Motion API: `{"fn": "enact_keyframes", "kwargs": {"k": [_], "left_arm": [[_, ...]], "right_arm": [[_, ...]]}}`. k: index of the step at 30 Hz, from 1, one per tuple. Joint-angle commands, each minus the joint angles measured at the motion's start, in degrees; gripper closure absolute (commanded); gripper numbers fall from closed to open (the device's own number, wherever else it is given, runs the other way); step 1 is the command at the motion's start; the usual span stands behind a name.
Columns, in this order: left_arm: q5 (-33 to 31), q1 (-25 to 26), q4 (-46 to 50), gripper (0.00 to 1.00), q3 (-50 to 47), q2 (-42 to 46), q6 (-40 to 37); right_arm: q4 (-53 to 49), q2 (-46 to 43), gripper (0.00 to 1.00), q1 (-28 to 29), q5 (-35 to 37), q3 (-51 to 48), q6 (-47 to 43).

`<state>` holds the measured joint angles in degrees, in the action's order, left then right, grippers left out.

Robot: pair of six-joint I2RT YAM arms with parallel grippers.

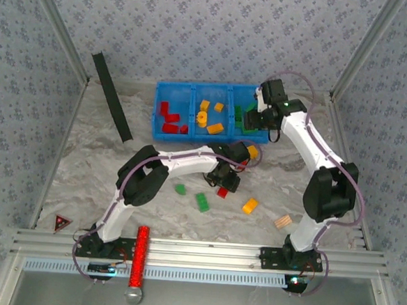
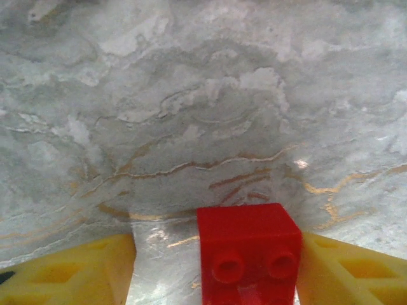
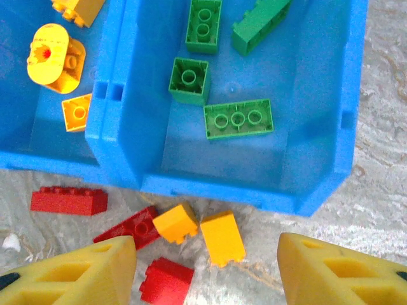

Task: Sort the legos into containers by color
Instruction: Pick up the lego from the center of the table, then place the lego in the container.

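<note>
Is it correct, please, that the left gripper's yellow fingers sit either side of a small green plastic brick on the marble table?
Not quite: the small plastic brick between the left gripper's yellow fingers is red, not green, as the left wrist view shows; it does rest on the marble table.

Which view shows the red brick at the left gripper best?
Left wrist: the red brick sits close between the fingers, studs visible. Top external gives just a small red patch by the left gripper.
</note>
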<state>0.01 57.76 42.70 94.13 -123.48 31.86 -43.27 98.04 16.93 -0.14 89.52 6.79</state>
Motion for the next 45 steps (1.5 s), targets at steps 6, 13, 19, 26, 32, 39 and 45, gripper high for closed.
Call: {"fn": "enact_keyframes", "kwargs": {"k": [6,13,19,26,32,39,45], "left_arm": [[-0.19,-0.53,3.82,0.71,-4.33,1.59,1.15],[-2.81,-5.66,7.78,0.79,-2.93,7.66,-3.1],[-6.66,-16.3,11.22,0.79,6.84,13.05,-9.28],[-10.96,-25.27,8.4,0.78,13.29,12.63,-12.96],[-13.37,-30.6,2.96,0.78,15.94,7.0,-12.61],[-12.62,-34.22,1.8,0.79,19.5,-0.96,-11.6],[-11.08,-35.11,2.03,0.76,19.51,-3.9,-10.87]], "right_arm": [[-4.26,-10.88,0.37,-0.21,1.85,-4.41,4.79],[-7.41,-23.13,0.34,-1.31,-2.79,-18.36,16.95],[-4.31,-33.34,0.27,1.36,-8.27,-38.38,31.51],[-7.12,-37.39,0.22,9.36,-8.33,-46.81,44.21],[-3.37,-38.99,0.18,15.86,-8.4,-53.59,53.14],[-1.39,-39.81,0.16,17.83,-6.08,-55.26,57.02],[1.01,-38.26,0.14,18.44,-6.1,-55.96,57.92]]}}
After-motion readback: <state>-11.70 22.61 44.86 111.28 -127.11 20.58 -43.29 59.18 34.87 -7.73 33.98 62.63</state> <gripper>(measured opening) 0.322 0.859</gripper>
